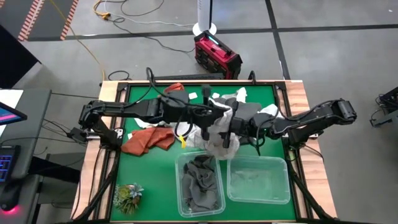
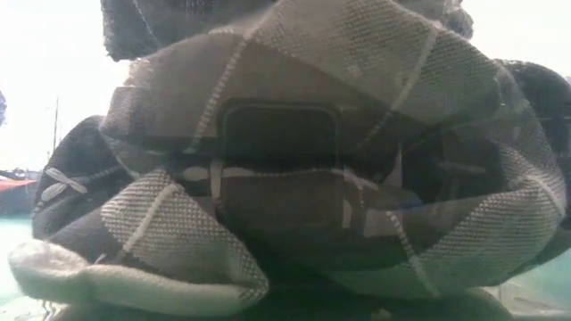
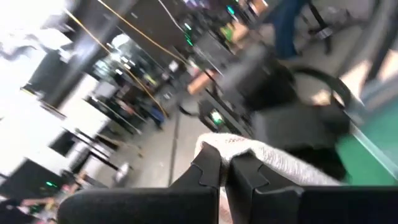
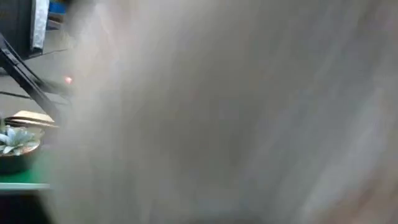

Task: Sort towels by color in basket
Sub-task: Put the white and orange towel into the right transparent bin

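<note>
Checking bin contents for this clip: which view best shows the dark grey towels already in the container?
The high view: it looks straight down on the dark grey towels heaped in the left clear container. The low view is filled by cloth pressed up close, so no container is discernible. Neither wrist view shows them.

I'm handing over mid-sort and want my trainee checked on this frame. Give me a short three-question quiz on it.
1. True or false: the left bin holds dark grey towels.
2. What is in the left gripper, whose fingers are shut?
A) a light grey towel B) the plant tuft C) nothing
3. Which side of the green mat do the rust-orange towels lie on?

Key: 1 true. 2 A, the light grey towel pinched between them. 3 the left side.
</note>
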### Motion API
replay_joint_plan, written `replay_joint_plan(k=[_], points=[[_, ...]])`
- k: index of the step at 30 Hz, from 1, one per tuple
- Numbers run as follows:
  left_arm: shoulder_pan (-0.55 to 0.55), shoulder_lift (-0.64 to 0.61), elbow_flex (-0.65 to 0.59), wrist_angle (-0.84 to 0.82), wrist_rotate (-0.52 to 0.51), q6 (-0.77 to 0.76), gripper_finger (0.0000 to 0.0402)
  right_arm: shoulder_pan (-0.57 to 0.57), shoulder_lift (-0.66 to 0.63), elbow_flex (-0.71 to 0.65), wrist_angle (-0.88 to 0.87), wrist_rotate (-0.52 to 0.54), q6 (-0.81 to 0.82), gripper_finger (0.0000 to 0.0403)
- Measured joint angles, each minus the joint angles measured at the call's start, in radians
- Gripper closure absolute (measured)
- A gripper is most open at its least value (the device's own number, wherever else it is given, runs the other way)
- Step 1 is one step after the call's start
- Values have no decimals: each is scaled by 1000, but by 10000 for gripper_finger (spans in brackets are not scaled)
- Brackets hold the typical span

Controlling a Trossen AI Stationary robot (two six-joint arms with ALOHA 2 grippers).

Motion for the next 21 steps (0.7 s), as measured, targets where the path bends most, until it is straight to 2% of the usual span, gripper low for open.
replay_joint_plan(k=[3,6,10,14,17,21], points=[[-2,0,0,49,0,9,399,6,0,0,1,0,-2,142],[-4,0,0,62,0,24,399,6,0,0,0,-1,-2,182],[-9,0,0,95,-12,-18,397,5,0,0,-3,0,-2,269],[-19,0,0,49,-136,-85,374,5,0,0,-41,0,-12,370],[-20,-5,0,-38,-182,-120,339,5,2,-1,-72,9,-20,372],[-29,-20,0,-133,-192,-187,280,5,-22,0,-156,34,-11,368]])
